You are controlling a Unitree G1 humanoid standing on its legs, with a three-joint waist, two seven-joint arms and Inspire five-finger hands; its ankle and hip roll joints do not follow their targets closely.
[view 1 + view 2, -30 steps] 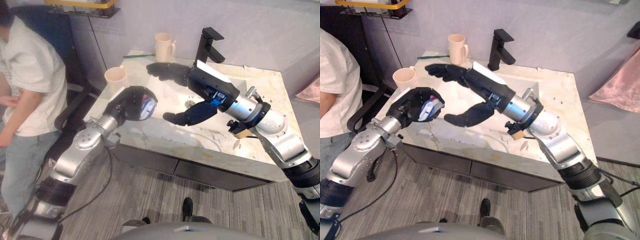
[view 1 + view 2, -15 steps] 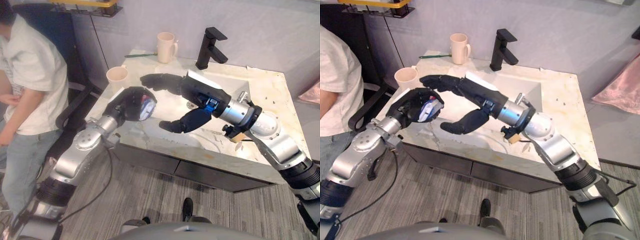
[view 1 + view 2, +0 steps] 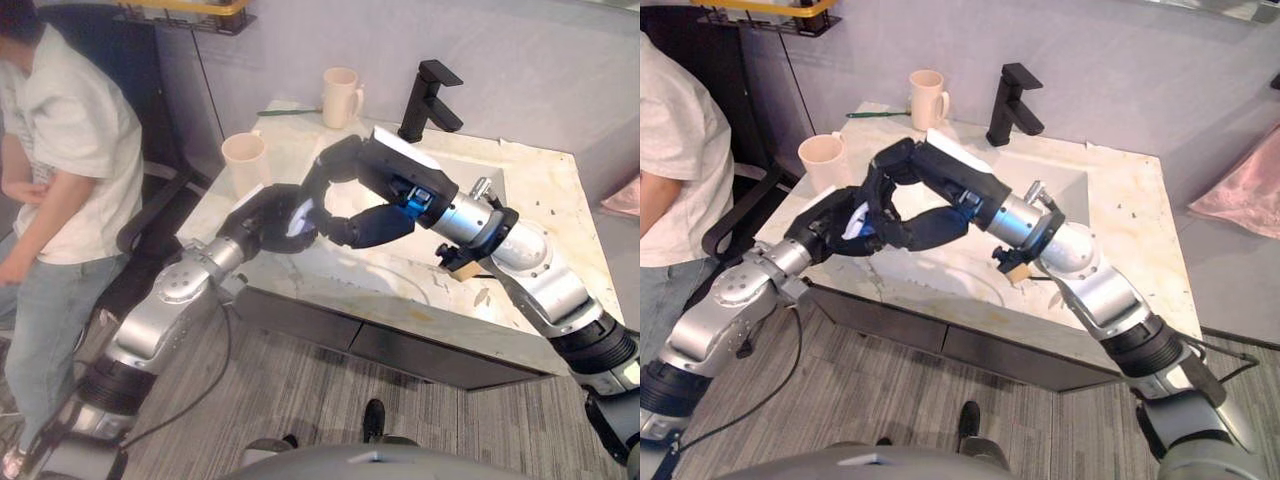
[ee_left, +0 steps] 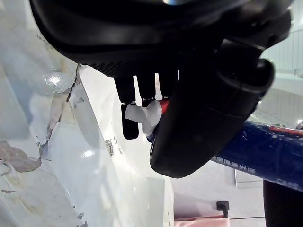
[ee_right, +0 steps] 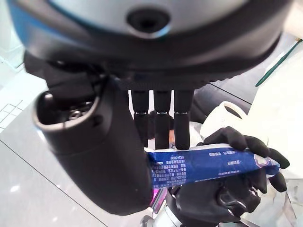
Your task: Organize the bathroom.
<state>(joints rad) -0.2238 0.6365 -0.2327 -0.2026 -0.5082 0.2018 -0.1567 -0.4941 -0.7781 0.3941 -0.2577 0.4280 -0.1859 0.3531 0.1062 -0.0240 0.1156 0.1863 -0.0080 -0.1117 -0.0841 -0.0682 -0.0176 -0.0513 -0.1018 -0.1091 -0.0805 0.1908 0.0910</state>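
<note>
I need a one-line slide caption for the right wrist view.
Right hand and left hand both grip a blue toothpaste tube during handover.

Silver-grey jointed arms, dark left hand [image 3: 272,217], dark right hand [image 3: 352,195] with blue-lit wrist

Soft, even light fills the room from above, bright without harshness. The glossy pale marble surface [image 3: 530,190] throws white glare along its near edge and in patches close under the left wrist camera, where it blurs. The dark robot hand [image 5: 94,156] looms out of focus up close, its shadow faint on the stone.
</note>
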